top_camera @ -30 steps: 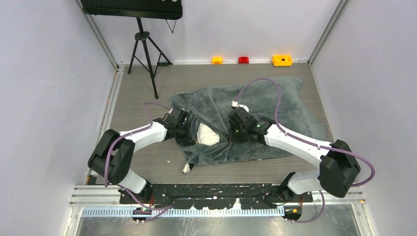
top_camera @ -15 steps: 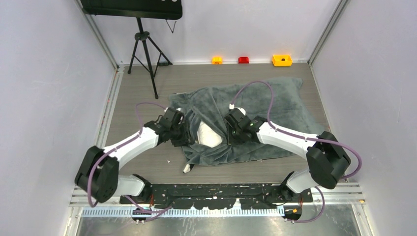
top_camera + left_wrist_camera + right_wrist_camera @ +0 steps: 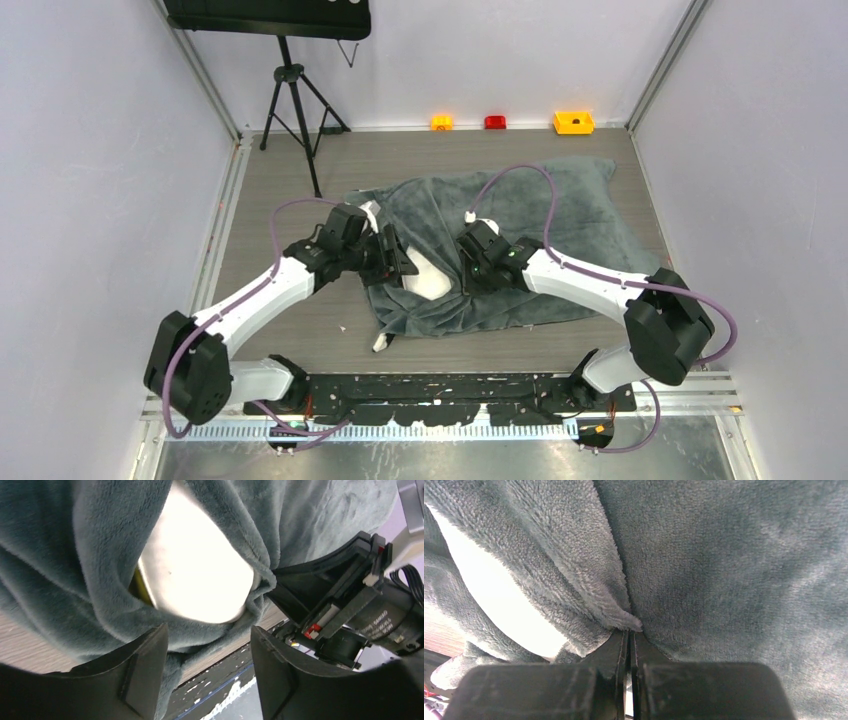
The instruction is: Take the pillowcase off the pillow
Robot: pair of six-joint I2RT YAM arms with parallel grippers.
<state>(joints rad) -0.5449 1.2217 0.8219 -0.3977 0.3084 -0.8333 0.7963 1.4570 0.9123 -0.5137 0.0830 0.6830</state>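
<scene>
Woodgrain table (image 3: 430,150), fuzzy pillowcase (image 3: 590,220) (smooth pillow (image 3: 428,281)).

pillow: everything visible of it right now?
Only one end of the pillow shows: a smooth white rounded bulge poking from the opening of the grey plush pillowcase, with a sliver of yellow-olive edge band. The rest is hidden inside. Fabric hugs it all round; the open left gripper faces it, contact unclear.

Both arms reach forward and bend inward at the elbows, wrists turned toward each other. The left claw (image 3: 207,640) stands with its fingers (image 3: 145,665) wide apart. The right claw (image 3: 629,634) is pressed tight, pinching a fold of pillowcase (image 3: 724,570).
</scene>
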